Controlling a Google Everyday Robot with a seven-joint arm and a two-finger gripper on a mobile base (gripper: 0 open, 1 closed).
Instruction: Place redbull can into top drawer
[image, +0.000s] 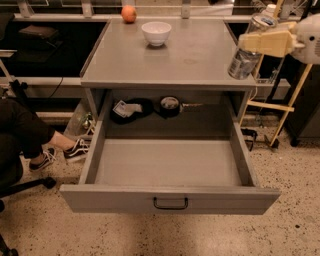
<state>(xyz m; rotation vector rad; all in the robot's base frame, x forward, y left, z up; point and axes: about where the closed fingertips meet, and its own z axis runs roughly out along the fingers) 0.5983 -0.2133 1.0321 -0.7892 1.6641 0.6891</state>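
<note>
The redbull can (243, 61) is a slim silver can, tilted, held in the air over the cabinet top's right edge. My gripper (251, 43) is at the upper right, its cream fingers (267, 42) shut across the can's upper part. The top drawer (110, 199) stands pulled fully out below, its black handle (170, 203) at the front centre. Nothing lies on the front part of the drawer's floor. The can is above and behind the drawer's back right corner.
A white bowl (156, 33) and a red-orange fruit (129, 14) sit at the back of the grey cabinet top (200, 60). Dark objects (131, 109) lie in the shaded back part of the drawer. A seated person's leg and shoe (75, 148) are at left. A wooden frame (286, 102) stands at right.
</note>
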